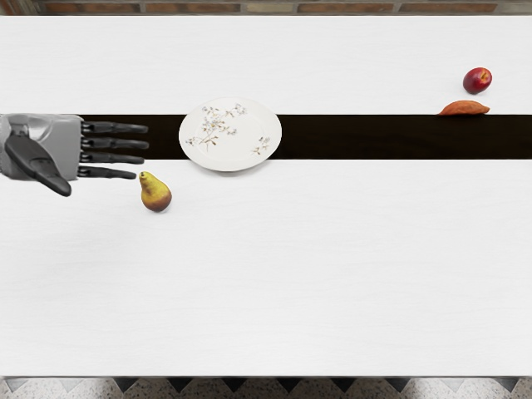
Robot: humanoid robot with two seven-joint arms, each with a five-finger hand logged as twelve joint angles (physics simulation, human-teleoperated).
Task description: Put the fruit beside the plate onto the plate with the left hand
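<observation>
Left hand (73, 150) comes in from the left edge, fingers stretched out flat and holding nothing, its lowest fingertip just short of the pear (155, 192). That pear sits on the white tabletop (274, 274), just beside the flowered plate (237, 151) and nearer than it. Farther back at the right lie an orange pointed vegetable (464, 108) and a red apple (477, 80), well apart from the plate

no readable text, labels or numbers

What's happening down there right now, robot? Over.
Left hand open, close beside the pear. Pear lies by the plate, ungrasped. Nothing between them. Right hand unseen.
</observation>
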